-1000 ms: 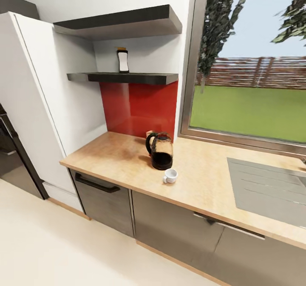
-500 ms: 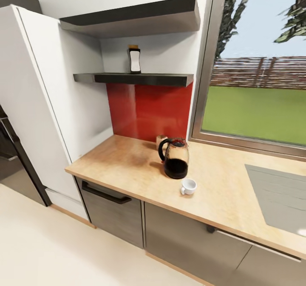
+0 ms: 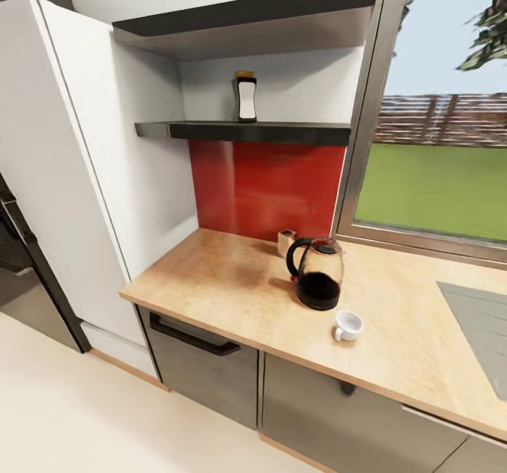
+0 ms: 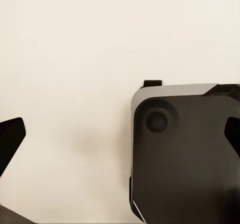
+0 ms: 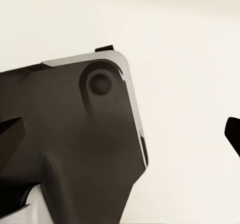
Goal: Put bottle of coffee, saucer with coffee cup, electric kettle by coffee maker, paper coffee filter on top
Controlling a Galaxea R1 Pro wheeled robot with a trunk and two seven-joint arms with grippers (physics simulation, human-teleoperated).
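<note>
The bottle of coffee point(image 3: 245, 98), dark with a yellow cap, stands on the lower dark kitchen shelf point(image 3: 246, 131). Below it, on the beige kitchen countertop point(image 3: 225, 276), the glass electric kettle point(image 3: 318, 274) stands upright with its black loop handle to the left. The white coffee cup point(image 3: 348, 325) sits just in front of it to the right, near the counter's edge. My left gripper point(image 4: 120, 139) and right gripper point(image 5: 122, 134) hang over the cream floor, fingers wide apart and holding nothing. The coffee maker, saucer and paper filter are out of view.
A small beige object point(image 3: 286, 239) stands behind the kettle against the red backsplash point(image 3: 267, 184). A tall white cabinet point(image 3: 70, 149) flanks the counter's left end. The steel sink point(image 3: 482, 325) is at the right, under a window. The robot's dark base point(image 4: 185, 154) is below the grippers.
The whole head view has shifted, so shelf, kettle and cup sit further right and look slightly nearer. That is camera motion; the things have not moved.
</note>
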